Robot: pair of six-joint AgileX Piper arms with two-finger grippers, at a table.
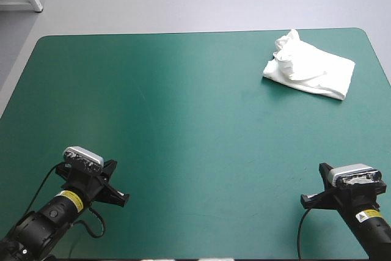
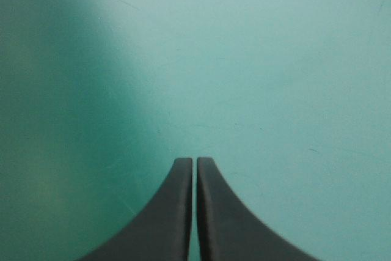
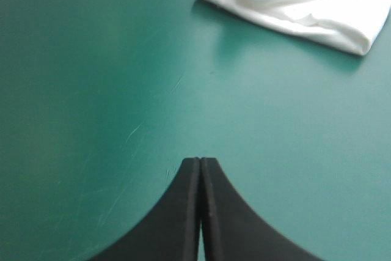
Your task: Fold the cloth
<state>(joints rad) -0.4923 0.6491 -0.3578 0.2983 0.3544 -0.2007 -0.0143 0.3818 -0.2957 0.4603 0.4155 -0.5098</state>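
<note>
From above, the white short-sleeved T-shirt lies as a compact bundle in the far right corner of the teal-green worktop, just inside both the far and the right edge. Most of it is flat with one clean straight side, and a rumpled ridge stands up at the end nearer the worktop's middle. The left arm and right arm sit low at the near left and near right corners, well apart from the bundle and from each other. That placement reads as a parked pose that leaves the cloth unobstructed.

Along the left wrist, the broad black left fingers are pressed together into one pointed arch with nothing between them. Only bare cover lies ahead, as the T-shirt sits across the worktop on the other arm's side.

Along the right wrist, the right fingers are likewise closed on nothing. The T-shirt shows ahead of them (some way off, slightly to one side), with its layered, rounded edge facing this arm. I judge the fold largely made, though the bunched ridge leaves it untidy. If any tidying is needed, the right arm has the shorter reach.
</note>
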